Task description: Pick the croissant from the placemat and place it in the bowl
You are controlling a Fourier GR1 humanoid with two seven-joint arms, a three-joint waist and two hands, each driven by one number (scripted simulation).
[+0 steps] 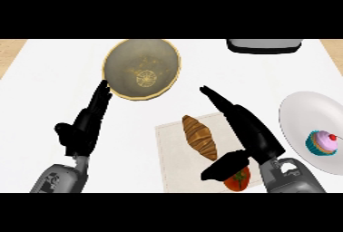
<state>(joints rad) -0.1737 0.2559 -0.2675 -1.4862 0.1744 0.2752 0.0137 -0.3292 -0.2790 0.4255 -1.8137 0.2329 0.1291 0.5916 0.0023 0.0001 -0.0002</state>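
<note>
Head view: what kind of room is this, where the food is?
Probably a kitchen or eating place. On a white counter a croissant lies on a placemat, with a bowl beyond it and a cupcake on a plate. That is food and dishes.

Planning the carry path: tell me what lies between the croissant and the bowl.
In the head view, only the placemat's edge and bare white counter separate the croissant from the bowl.
</note>
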